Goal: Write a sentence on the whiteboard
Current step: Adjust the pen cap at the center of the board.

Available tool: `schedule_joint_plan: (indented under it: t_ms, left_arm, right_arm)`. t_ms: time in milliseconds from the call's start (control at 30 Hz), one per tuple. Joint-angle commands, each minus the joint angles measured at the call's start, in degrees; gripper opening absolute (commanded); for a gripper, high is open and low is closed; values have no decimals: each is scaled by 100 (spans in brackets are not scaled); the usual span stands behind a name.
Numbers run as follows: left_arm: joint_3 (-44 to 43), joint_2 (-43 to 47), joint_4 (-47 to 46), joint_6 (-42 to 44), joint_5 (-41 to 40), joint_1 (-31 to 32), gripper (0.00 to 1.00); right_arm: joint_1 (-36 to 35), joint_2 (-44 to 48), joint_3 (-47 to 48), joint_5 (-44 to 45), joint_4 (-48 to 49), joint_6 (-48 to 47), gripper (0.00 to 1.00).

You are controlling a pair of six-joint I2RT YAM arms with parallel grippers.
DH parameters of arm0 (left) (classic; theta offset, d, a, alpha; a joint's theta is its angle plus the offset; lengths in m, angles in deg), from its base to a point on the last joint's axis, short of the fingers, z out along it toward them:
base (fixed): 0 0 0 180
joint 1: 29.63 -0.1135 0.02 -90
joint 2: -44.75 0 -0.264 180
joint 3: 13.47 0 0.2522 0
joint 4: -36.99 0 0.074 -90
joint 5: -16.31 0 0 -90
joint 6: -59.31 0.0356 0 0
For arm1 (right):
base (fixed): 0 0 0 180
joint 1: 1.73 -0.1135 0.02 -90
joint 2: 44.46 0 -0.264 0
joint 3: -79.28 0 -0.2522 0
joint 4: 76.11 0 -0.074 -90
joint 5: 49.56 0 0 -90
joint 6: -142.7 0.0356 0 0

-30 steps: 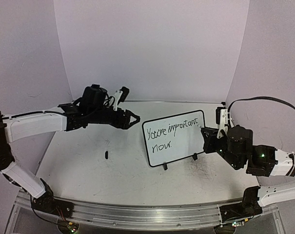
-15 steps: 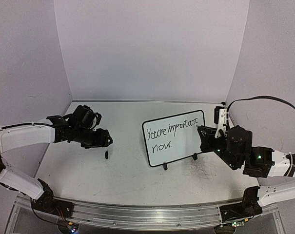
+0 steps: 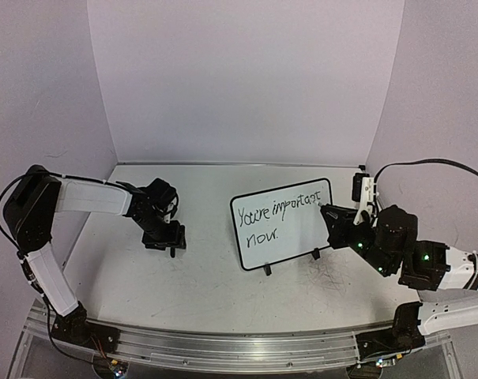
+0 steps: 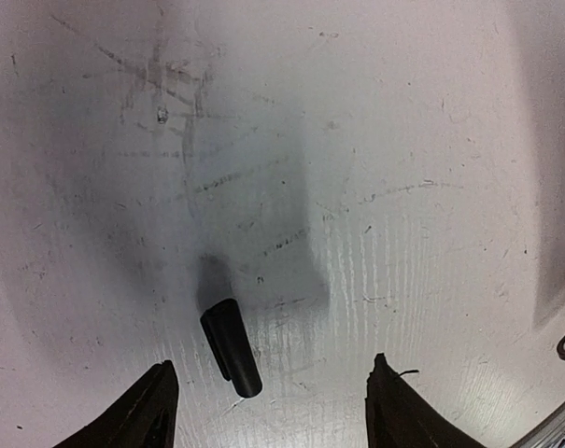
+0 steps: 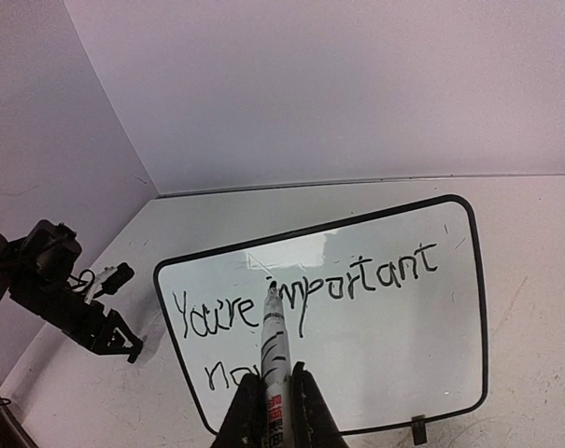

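whiteboard unchanged; left pincer now low over cap

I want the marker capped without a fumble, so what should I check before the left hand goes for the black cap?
1. Left hand open: ok, jaws stand wide.
2. Black cap between its fingers: ok, though off centre, nearer one finger.
3. Cap lying flat on the table, nothing touching it: ok.
4. Right hand shut on the marker: ok.
5. Marker tip clear of the whiteboard: cannot tell.
6. Whiteboard standing on its feet: ok.
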Motion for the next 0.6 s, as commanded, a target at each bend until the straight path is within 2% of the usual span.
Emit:
schedule_joint_plan:
  t_ms: [0, 300, 433, 567]
  left_arm:
    - [-53, 16, 73, -25, -122, 27, 74]
    - [233, -67, -529, -318, 407, 184, 74]
    - [180, -32, -836, -415, 501, 228, 73]
    - [-31, -63, -1290, -543, 942, 285, 73]
  right_arm:
    - [5, 101, -44, -20, 199, 11, 0]
    - [6, 114, -60, 53, 269, 28, 0]
    - [6, 143, -69, -21, 278, 106, 0]
    - [6, 174, -86, -33, 289, 155, 0]
